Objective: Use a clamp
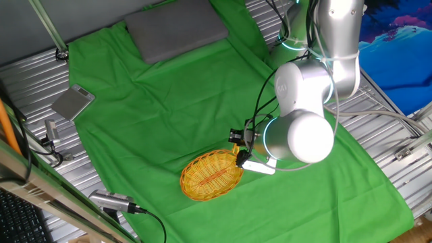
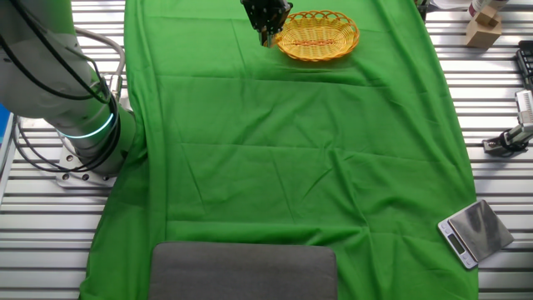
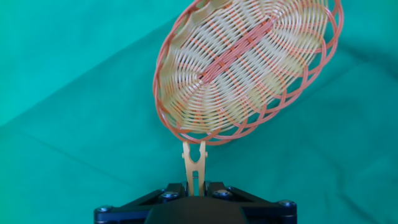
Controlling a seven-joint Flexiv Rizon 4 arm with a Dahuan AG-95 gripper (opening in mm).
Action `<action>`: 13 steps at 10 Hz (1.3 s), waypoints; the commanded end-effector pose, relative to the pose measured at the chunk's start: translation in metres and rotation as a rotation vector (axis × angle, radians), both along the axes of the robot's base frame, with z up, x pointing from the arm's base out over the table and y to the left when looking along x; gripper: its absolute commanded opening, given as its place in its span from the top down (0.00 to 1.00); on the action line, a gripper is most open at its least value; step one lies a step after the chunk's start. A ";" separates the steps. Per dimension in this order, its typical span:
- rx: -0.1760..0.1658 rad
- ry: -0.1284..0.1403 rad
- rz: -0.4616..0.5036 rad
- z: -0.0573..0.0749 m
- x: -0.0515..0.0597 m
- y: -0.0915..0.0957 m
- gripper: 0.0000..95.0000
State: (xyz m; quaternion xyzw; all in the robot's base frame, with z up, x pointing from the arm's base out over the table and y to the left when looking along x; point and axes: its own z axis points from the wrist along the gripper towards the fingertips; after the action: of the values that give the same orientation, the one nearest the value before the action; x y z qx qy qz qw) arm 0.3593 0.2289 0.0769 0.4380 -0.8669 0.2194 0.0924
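Observation:
In the hand view my gripper (image 3: 194, 186) is shut on the clamp (image 3: 194, 163), a tiny yellow-orange clip whose two prongs point up at the near rim of the oval wicker basket (image 3: 186, 134). The prong tips sit just at that rim, whether touching I cannot tell. One fixed view shows the gripper (image 1: 237, 143) low over the cloth at the right end of the basket (image 1: 196, 192), with a yellow speck of the clamp (image 1: 235, 150) at the fingers. The other fixed view has the gripper (image 2: 266, 33) just left of the basket (image 2: 318, 55); the clamp is too small to make out there.
Green cloth (image 2: 283, 150) covers the table. A grey pad (image 1: 177, 28) lies at its far end and a small silver scale (image 1: 73, 102) sits off the cloth's edge. The arm's big white joint (image 1: 300, 131) hangs over the cloth right of the basket. Cables and a black-and-silver device (image 1: 111, 200) lie by the front rail.

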 end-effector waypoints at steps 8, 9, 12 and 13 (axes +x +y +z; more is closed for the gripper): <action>0.000 0.032 0.046 -0.001 0.002 0.002 1.00; 0.001 0.042 0.066 -0.001 0.002 0.002 1.00; -0.001 0.058 0.102 -0.001 0.002 0.002 1.00; -0.006 0.063 0.111 -0.001 0.002 0.002 1.00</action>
State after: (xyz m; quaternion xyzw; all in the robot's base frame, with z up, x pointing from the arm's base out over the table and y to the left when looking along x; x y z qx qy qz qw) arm 0.3611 0.2294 0.0762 0.4932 -0.8366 0.2127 0.1075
